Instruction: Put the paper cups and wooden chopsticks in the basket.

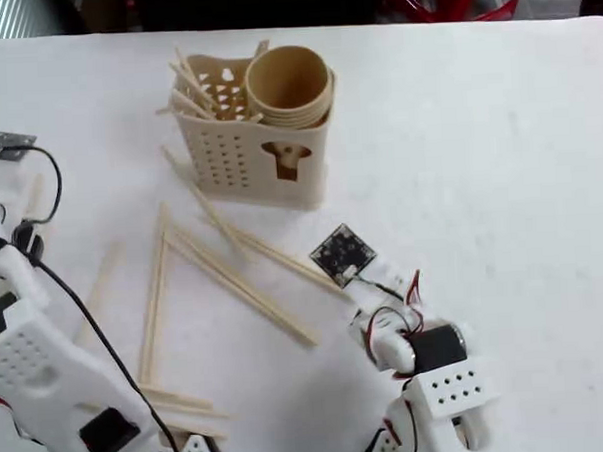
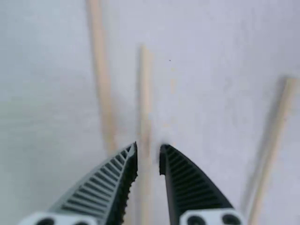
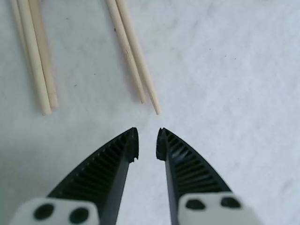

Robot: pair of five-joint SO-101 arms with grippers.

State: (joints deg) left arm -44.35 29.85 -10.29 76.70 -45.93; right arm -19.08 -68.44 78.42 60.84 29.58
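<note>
The cream perforated basket [image 1: 240,154] stands at the back of the table with stacked paper cups [image 1: 287,81] and several chopsticks [image 1: 191,91] inside. More chopsticks [image 1: 242,282] lie scattered on the white table in front of it. My left gripper [image 2: 148,152] is low over the table, narrowly open, straddling one chopstick [image 2: 145,93]; others [image 2: 99,75] lie beside it. My right gripper [image 3: 147,138] is slightly open with nothing in it, just short of the tips of a chopstick pair [image 3: 133,56]. A second pair [image 3: 35,61] lies to one side.
The left arm [image 1: 47,367] fills the front left corner and the right arm [image 1: 427,356] sits front centre-right. Several long chopsticks lie between them. Bare table spreads to the right of the basket.
</note>
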